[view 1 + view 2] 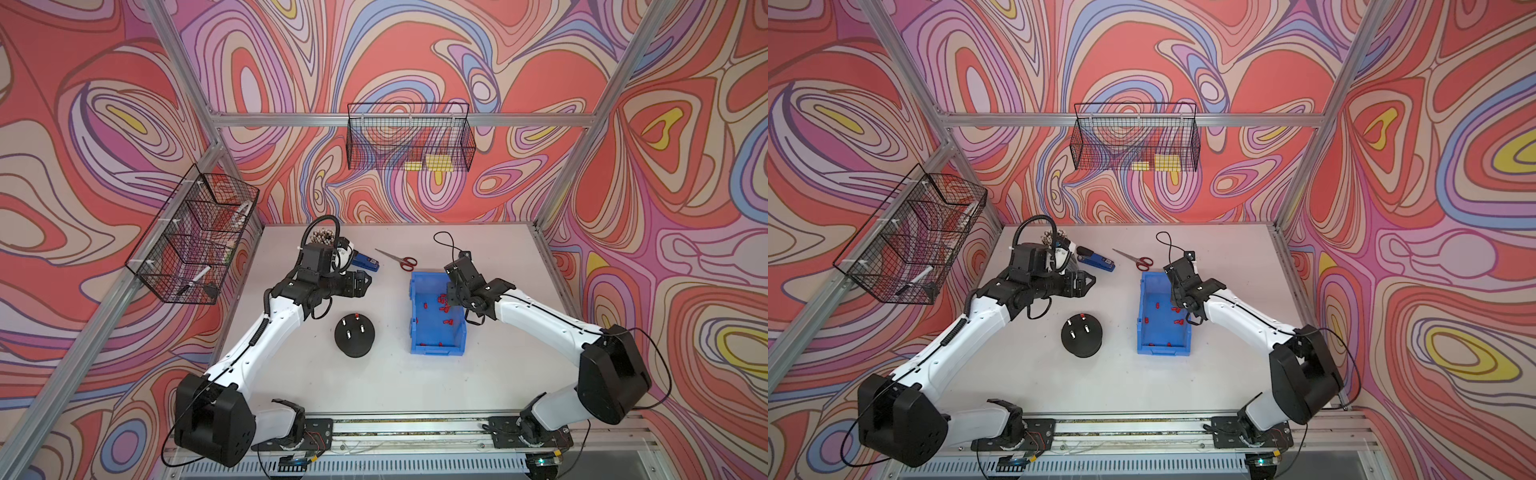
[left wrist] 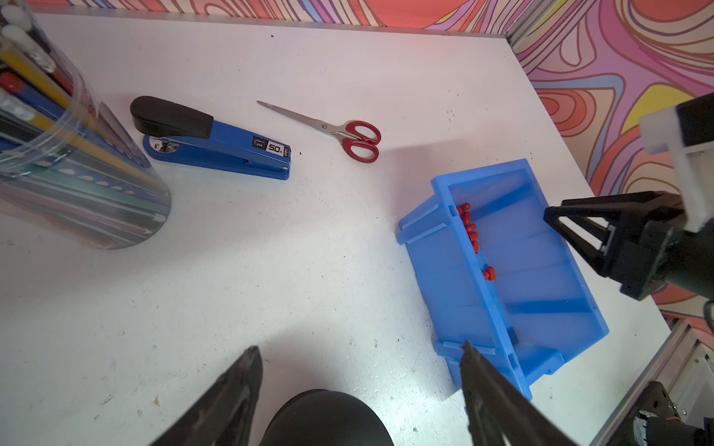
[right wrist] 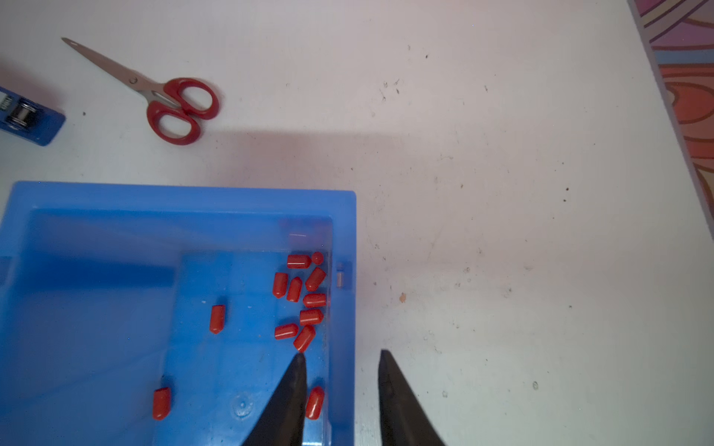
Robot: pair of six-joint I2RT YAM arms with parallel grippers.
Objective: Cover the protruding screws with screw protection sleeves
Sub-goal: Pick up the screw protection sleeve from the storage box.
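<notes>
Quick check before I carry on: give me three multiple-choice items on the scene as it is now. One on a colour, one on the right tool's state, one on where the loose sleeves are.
1. The scissors have handles that are:
A. red
B. blue
C. black

2. The right tool is:
A. shut on the scissors
B. open, holding nothing
C. shut, holding nothing

3. The loose sleeves lie:
A. in the blue bin
B. under the scissors
C. in the right tool

Answers:
1 A: both handle loops show red in the right wrist view.
2 B: its fingers stand apart with nothing gripped between them.
3 A: the red caps are scattered on the bin's floor.
</notes>
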